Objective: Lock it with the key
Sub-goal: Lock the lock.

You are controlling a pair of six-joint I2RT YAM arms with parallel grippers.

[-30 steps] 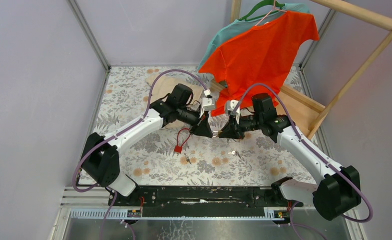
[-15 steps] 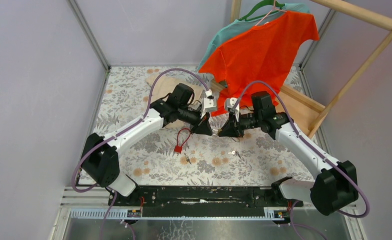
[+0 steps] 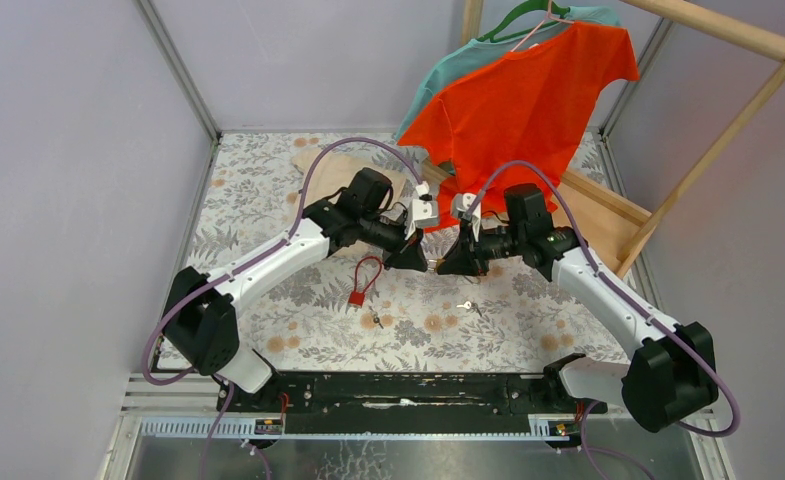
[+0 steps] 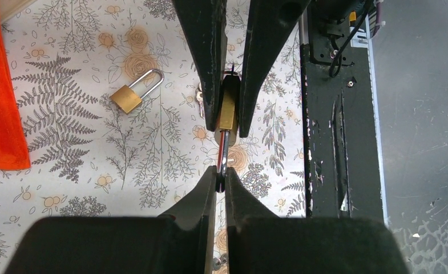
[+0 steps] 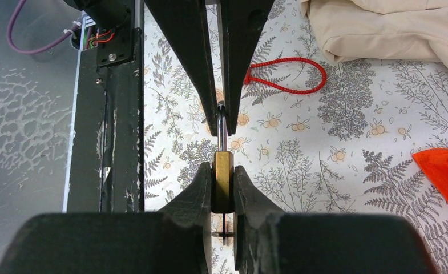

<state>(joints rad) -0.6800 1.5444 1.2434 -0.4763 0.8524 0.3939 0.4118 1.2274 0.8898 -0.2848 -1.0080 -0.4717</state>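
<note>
A brass padlock (image 5: 222,178) is held in the air between both grippers. My right gripper (image 5: 222,171) is shut on its brass body. My left gripper (image 4: 221,176) is shut on its silver shackle (image 4: 224,151). A thin dark piece, seemingly the key (image 5: 223,227), sticks out of the body's bottom between the right fingers. In the top view the left gripper (image 3: 423,263) and right gripper (image 3: 441,268) meet tip to tip above the table's middle. In the left wrist view the brass body (image 4: 227,111) sits between the right fingers.
A second brass padlock (image 4: 132,93) lies on the floral table. A red padlock (image 3: 354,297) with a red cord (image 5: 284,77) lies at the left. Loose keys (image 3: 465,305) lie in front. Beige cloth (image 5: 392,28) and an orange shirt (image 3: 528,95) on a wooden rack (image 3: 718,140) are behind.
Both grippers, still joined on the padlock, have shifted slightly to the right and away from the bases. The grips are unchanged.
</note>
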